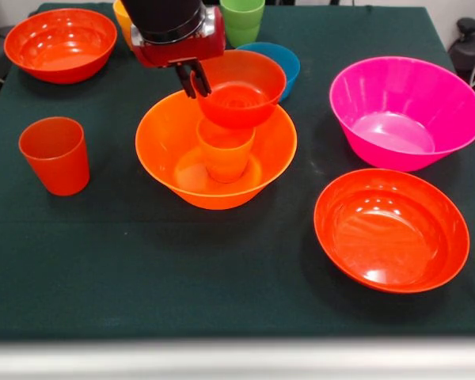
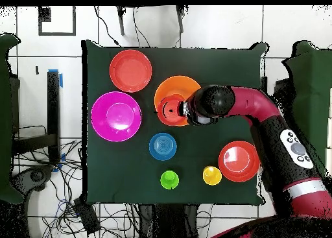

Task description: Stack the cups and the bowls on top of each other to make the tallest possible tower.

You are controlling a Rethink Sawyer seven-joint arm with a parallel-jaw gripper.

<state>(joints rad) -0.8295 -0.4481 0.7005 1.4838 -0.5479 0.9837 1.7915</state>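
Front view: desk (image 1: 103, 277) with dark green cloth. Magenta-pink bowl (image 1: 406, 111), largest, sits well off to the picture's right of the pincer (image 1: 195, 81), upright and empty. Large orange bowl (image 1: 216, 150) lies directly below the pincer and forms the tower's base. Two wide red-orange bowls: one (image 1: 391, 229) down and to the picture's right of the pincer, near the desk's front edge; the other (image 1: 60, 43) off to its left, at the far corner. Small red-orange bowl (image 1: 239, 87) is clamped by its rim in the pincer, fingers closed across the wall, bowl raised and tilted. Small blue bowl (image 1: 289, 59) sits just behind it.

Orange cup (image 1: 225, 149) stands upright inside the large orange bowl, mouth up. Red-orange cup (image 1: 55, 154) stands alone, left of and below the pincer. Green cup (image 1: 242, 20) and yellow cup (image 1: 123, 16) are behind the pincer.

Key relation: the held bowl's base hangs just above the orange cup's mouth, offset slightly right. Judgement: next move is a short descent with a small leftward correction, levelling first; tilt risks a slide off the rim.
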